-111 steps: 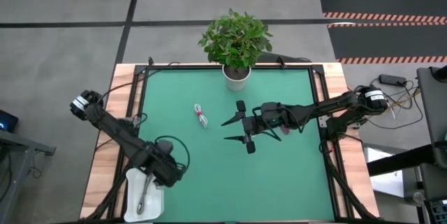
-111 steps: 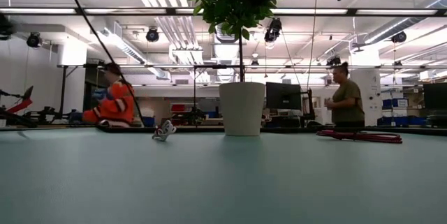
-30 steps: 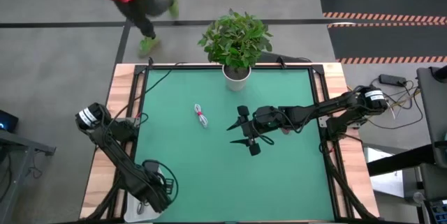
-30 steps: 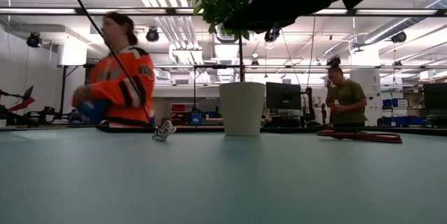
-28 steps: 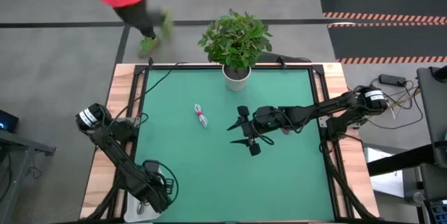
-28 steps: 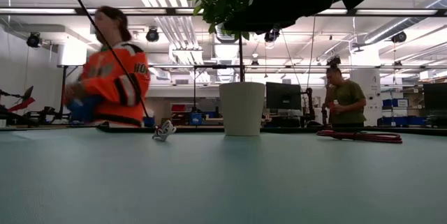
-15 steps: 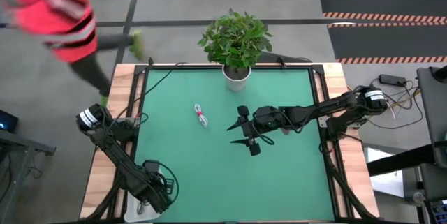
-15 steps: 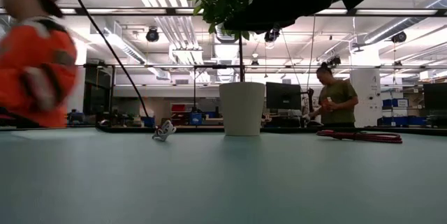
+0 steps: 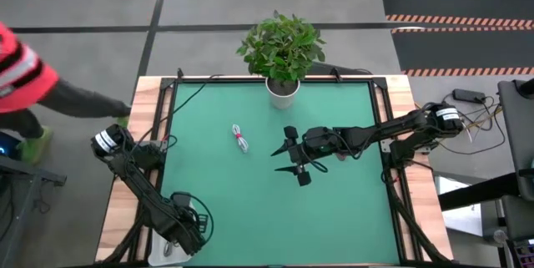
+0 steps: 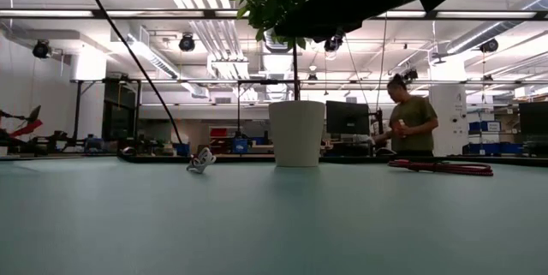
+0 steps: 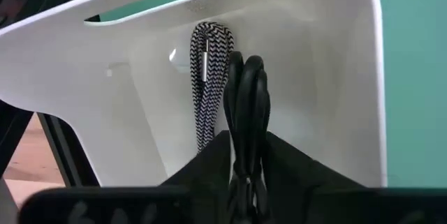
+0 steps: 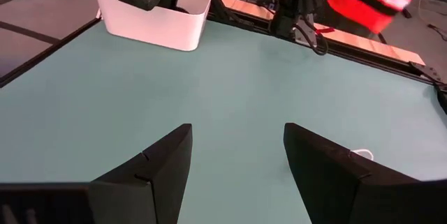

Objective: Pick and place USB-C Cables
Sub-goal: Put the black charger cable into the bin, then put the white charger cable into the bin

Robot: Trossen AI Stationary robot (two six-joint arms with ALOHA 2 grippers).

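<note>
High: left gripper (image 9: 185, 235) down in white bin (image 9: 163, 250) at bench (image 9: 334, 218) corner, same spot as a sec ago; orange-vest person (image 9: 25, 76) now gone left. White/red cable (image 9: 240, 139) lies mid-bench, untouched.

Left wrist: black cable (image 11: 250, 105) between fingers, grip looks to be easing, so drop likely; grey cable (image 11: 208, 77) already binned.

Right wrist: right gripper (image 12: 236, 155) wide, empty, hovering.
</note>
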